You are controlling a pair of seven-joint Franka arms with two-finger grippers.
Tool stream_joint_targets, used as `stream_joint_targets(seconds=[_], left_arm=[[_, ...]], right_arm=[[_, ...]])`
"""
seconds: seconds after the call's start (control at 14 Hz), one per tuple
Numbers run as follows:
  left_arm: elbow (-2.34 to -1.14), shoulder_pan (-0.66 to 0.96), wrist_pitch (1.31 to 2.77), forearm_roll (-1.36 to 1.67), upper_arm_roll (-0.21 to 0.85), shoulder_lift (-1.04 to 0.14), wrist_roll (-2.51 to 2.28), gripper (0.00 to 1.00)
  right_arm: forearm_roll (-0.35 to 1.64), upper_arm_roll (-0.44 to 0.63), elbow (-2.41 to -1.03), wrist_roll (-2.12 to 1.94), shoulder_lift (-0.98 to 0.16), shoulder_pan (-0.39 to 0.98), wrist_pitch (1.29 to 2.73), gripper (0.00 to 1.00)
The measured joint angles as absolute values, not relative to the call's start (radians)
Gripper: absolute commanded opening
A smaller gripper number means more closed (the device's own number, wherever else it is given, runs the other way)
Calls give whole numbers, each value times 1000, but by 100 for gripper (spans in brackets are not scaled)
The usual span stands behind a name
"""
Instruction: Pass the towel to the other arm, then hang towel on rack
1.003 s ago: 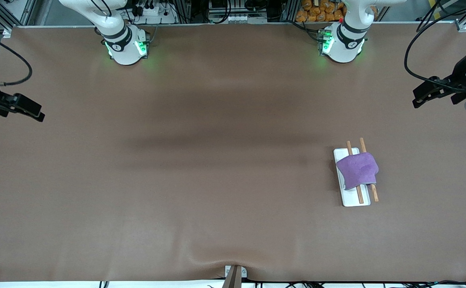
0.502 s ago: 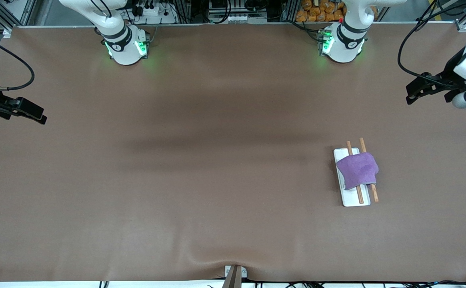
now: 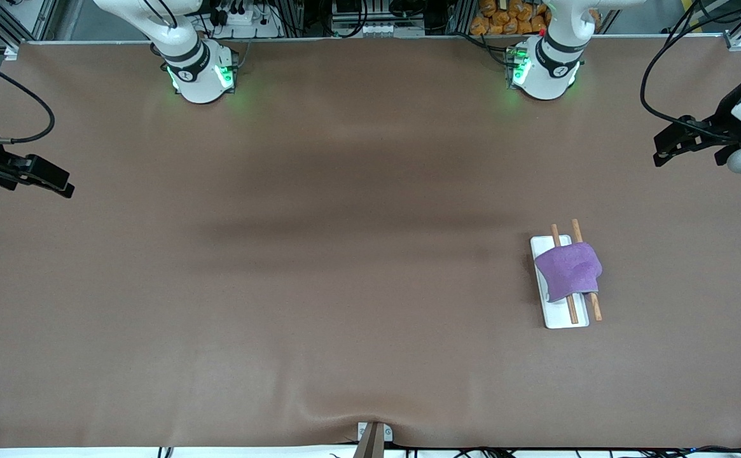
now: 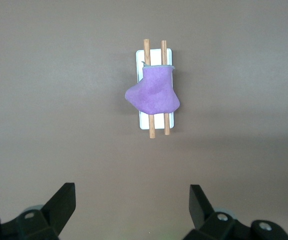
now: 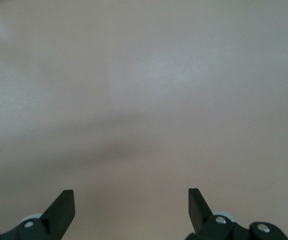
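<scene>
The towel [image 3: 568,272] is draped purple side up over the two rods of the rack [image 3: 563,315], toward the left arm's end of the table [image 3: 345,254]. The left gripper [image 3: 663,152] is held wide open and empty over that table edge. The right gripper [image 3: 58,184], equally open and empty, is held over the right arm's edge.

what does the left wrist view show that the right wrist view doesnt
Only the left wrist view shows the purple towel draped over the rack, whose two wooden rods stick out past the cloth at both ends, with the open left gripper empty. Only the right wrist view shows the open right gripper, also empty, over bare table with nothing else in sight. Both share the brown table surface and a pair of black fingertips spread wide apart, holding nothing.
</scene>
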State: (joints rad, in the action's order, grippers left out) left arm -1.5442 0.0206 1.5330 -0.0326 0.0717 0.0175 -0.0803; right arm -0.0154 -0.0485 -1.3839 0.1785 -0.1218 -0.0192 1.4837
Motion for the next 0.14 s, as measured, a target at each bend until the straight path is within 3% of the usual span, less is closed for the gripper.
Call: stream_joint_targets(seconds=[0.14], left_arm=[[-1544,5,1534,-33,89,17,-80,100]], right_arm=[[-15,-48,-1384,179,-122,-19,1484,100]])
